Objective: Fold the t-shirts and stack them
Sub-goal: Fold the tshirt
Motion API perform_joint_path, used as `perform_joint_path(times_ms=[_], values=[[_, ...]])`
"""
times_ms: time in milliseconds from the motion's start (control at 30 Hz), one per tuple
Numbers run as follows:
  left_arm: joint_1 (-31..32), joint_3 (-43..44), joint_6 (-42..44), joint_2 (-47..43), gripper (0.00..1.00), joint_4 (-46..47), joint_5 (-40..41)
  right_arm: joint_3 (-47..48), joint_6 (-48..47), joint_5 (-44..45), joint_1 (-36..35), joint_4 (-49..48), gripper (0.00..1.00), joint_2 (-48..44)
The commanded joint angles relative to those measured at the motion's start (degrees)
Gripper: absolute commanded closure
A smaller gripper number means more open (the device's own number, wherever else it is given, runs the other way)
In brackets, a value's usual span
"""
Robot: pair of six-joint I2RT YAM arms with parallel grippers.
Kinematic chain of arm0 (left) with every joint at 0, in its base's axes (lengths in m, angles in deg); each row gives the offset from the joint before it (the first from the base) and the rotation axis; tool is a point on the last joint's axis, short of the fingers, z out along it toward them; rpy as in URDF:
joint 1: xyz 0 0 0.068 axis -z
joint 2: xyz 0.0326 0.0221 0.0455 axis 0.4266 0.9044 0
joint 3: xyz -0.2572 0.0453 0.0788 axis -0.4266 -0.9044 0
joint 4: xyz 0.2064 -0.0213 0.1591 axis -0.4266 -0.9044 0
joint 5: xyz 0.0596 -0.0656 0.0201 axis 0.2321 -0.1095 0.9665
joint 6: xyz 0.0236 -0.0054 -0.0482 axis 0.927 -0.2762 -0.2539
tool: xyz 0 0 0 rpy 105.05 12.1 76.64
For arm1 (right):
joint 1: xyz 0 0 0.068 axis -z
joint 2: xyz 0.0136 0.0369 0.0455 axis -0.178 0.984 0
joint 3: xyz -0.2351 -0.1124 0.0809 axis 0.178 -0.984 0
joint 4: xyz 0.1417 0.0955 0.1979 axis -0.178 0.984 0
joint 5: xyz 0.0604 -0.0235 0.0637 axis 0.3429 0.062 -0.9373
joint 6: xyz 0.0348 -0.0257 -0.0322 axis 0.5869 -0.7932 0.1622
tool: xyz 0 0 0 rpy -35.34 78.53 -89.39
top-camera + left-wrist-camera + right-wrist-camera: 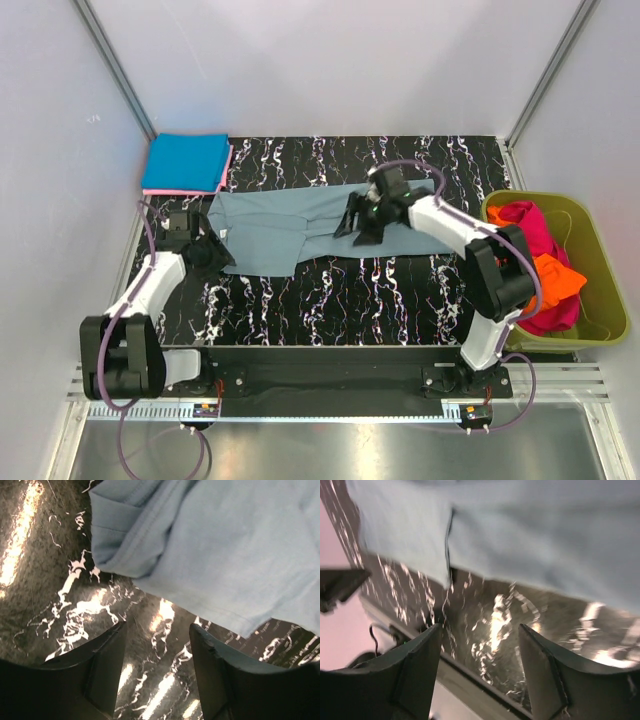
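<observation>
One fold under way, seemingly: grey-blue t-shirt (290, 225) spread lengthwise mid-tabletop (380, 290). Calls next for pinching its edges. Left fingers (107, 665) and right fingers (415, 670) spread, empty, hovering near the cloth. Beyond: bright blue t-shirt (185, 162) folded on pink t-shirt (180, 190), far-left corner; magenta t-shirt (525, 225) and orange t-shirt (555, 275) heaped in olive tub (612, 300). No obstacle apparent.

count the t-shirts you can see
5: grey-blue one spread mid-table, bright blue folded atop pink at far left, magenta and orange in the tub; more may hide there
</observation>
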Motion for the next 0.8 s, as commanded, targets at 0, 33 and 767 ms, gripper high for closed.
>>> perform_joint_path(times_ms=[0,33,767], values=[[-0.68,-0.55,2.25,3.27,0.44,3.83,-2.81,-5.59,8.82,-7.39,-3.91,-13.85,0.31,0.16],[-0.85,-0.64,2.26,3.72,0.45,4.18,-2.72,-6.48,10.13,-7.47,-5.49,-15.54,0.32,0.51],[-2.17,-2.92,3.31,10.75,0.50,14.11,-3.95,-3.33,22.80,-5.19,-16.14,-26.45,0.49,16.33]])
